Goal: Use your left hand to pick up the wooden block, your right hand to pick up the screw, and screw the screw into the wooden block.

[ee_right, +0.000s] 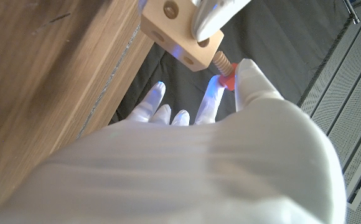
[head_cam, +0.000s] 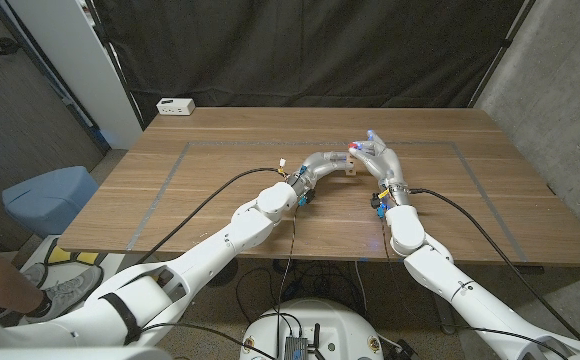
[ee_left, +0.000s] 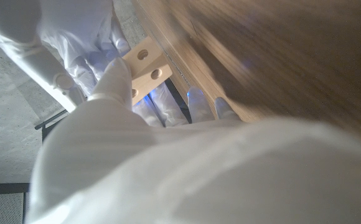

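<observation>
The wooden block point(ee_right: 182, 32) is up off the table point(head_cam: 220, 210), out past the middle. The left hand point(head_cam: 322, 168) holds it between its thumb and fingertips. In the left wrist view the block point(ee_left: 144, 70) sits pinched at the fingertips, and round holes show on its faces.

The right hand point(head_cam: 380, 160) is just to the right of the block, very close. It pinches the screw point(ee_right: 223, 70) between the thumb and a finger. Its other fingers are spread out. The screw has a red head and a light wooden shaft with ridges.

The tip of the shaft is already touching the block's side, and it looks like it has gone a little way into a hole. How deep it sits I cannot tell. The long line of the screw runs from the right hand straight toward the block, so the two are lined up.

The next move is most likely to turn the red head round while the left hand keeps the block from moving
</observation>
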You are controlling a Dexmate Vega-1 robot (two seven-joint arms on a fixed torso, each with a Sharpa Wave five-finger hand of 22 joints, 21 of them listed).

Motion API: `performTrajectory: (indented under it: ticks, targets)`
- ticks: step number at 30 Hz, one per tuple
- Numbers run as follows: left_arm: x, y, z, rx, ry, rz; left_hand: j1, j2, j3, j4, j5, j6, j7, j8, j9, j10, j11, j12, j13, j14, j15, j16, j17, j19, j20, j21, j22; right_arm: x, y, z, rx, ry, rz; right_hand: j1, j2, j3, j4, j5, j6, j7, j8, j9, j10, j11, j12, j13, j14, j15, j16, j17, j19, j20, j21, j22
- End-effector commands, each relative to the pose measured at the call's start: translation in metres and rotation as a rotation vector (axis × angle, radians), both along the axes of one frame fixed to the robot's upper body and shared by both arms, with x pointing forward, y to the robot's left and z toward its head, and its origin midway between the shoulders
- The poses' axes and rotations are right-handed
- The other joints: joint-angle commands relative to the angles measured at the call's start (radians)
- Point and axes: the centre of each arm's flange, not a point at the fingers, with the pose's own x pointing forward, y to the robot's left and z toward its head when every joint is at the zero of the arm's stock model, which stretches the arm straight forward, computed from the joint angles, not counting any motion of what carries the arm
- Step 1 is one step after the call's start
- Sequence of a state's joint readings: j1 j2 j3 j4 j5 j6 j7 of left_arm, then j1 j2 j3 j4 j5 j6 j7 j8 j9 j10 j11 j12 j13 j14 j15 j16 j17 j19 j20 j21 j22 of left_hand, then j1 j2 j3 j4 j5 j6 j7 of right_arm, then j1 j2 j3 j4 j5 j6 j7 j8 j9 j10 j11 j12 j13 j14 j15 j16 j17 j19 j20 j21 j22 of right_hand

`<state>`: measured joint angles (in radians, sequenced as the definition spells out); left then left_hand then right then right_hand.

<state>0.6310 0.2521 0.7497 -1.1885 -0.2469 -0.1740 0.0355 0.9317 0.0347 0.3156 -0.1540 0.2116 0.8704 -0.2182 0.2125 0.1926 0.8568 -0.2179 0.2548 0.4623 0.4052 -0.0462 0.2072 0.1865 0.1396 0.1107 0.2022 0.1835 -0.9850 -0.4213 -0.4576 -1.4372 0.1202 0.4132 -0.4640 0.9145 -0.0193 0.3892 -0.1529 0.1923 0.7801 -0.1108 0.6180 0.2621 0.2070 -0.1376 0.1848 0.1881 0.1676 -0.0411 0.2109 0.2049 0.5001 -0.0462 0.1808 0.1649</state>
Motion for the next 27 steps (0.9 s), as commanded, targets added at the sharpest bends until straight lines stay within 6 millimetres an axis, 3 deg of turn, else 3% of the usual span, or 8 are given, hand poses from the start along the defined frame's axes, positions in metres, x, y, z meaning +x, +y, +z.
performTrajectory:
  ticks: [1,27]
  targets:
    - [-0.0007,-0.0016,-0.0004,0.005,0.001,0.002,0.003,0.009,0.0,0.005,0.006,0.036,0.022,0.006,0.006,0.006,0.0,0.004,0.008,0.011,-0.058,-0.003,0.001,-0.001,0.005,0.006,0.002,0.0009,-0.002,-0.0022,0.003,0.002,0.004,0.002,0.008,-0.005,0.0,0.004,0.007,-0.001,0.003,0.002,0.003,-0.001,0.005,0.002,-0.005,-0.05,0.005,0.003,-0.004,-0.05,0.006,0.002]
    - [-0.0015,-0.0042,0.0,0.011,-0.001,-0.002,0.003,0.01,-0.001,0.004,0.007,0.035,0.025,0.006,0.006,0.007,0.0,0.002,0.01,0.012,-0.058,-0.003,0.001,-0.001,0.005,0.006,0.003,0.0033,-0.0057,-0.0067,0.005,0.009,0.006,-0.002,0.011,-0.014,0.0,0.003,0.006,-0.002,0.004,-0.002,-0.001,-0.004,0.004,0.002,-0.007,-0.049,0.005,0.003,-0.008,-0.047,0.005,0.002]
